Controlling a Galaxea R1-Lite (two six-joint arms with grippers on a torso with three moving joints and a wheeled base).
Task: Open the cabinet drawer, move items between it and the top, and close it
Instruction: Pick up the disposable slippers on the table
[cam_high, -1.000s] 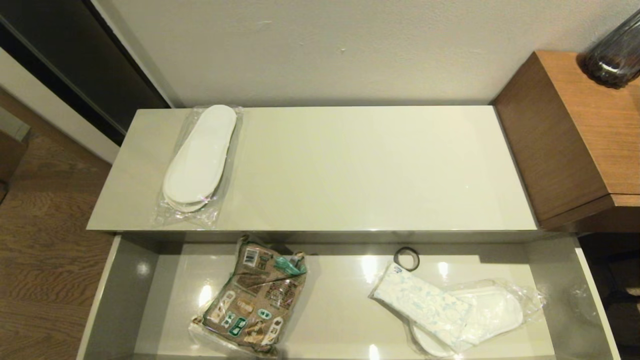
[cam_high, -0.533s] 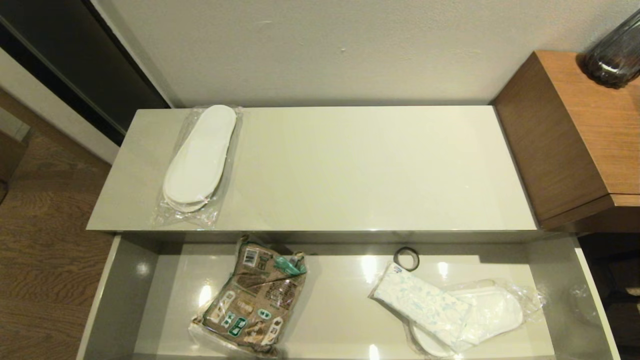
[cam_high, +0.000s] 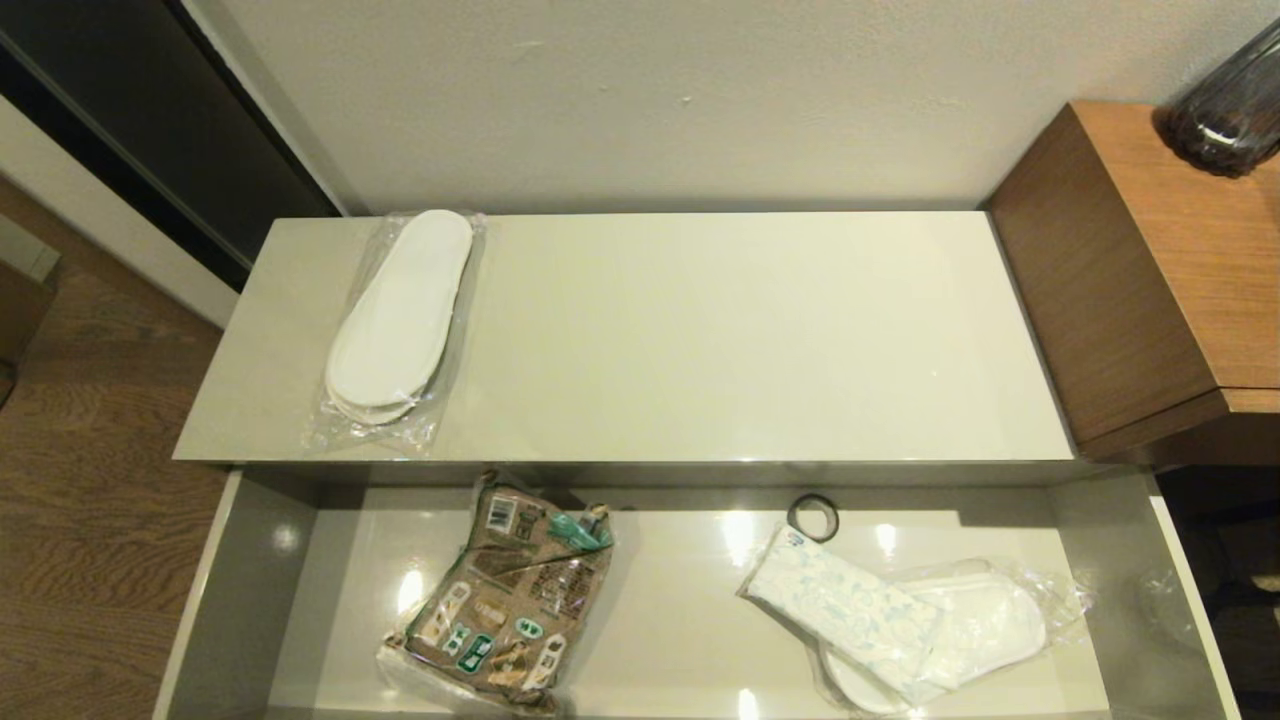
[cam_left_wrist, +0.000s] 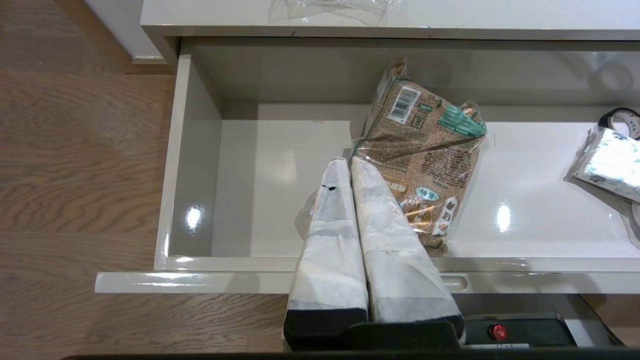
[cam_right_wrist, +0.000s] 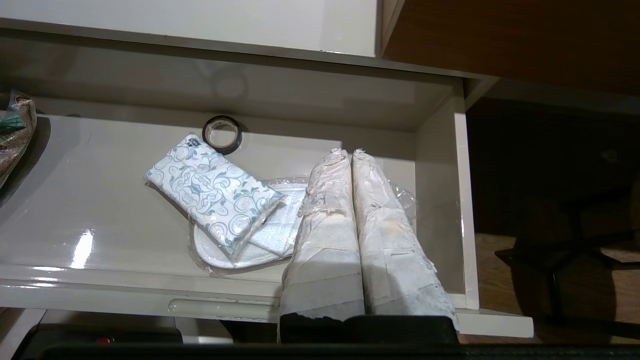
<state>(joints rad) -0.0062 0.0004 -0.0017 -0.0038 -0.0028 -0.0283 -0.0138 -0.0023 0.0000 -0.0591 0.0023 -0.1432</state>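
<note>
The cabinet drawer (cam_high: 250, 600) stands pulled out below the cream top (cam_high: 720, 340). Bagged white slippers (cam_high: 400, 320) lie on the top's left end. In the drawer's right half a tissue pack (cam_high: 850, 610) rests on another bag of slippers (cam_high: 990, 625), with a small black tape roll (cam_high: 813, 517) just behind. Neither arm shows in the head view. My left gripper (cam_left_wrist: 346, 162) hangs shut and empty near the drawer's front edge, its tips in line with the snack bag. My right gripper (cam_right_wrist: 348, 153) is shut and empty too, near the front edge (cam_right_wrist: 150, 300), beside the slippers (cam_right_wrist: 270, 235) and tissue pack (cam_right_wrist: 212, 187).
A brown printed snack bag (cam_high: 515, 600) lies in the drawer's left half. A brown wooden unit (cam_high: 1150, 270) with a dark glass vase (cam_high: 1225, 110) stands to the right of the top. Wooden floor (cam_high: 90, 500) lies to the left, wall behind.
</note>
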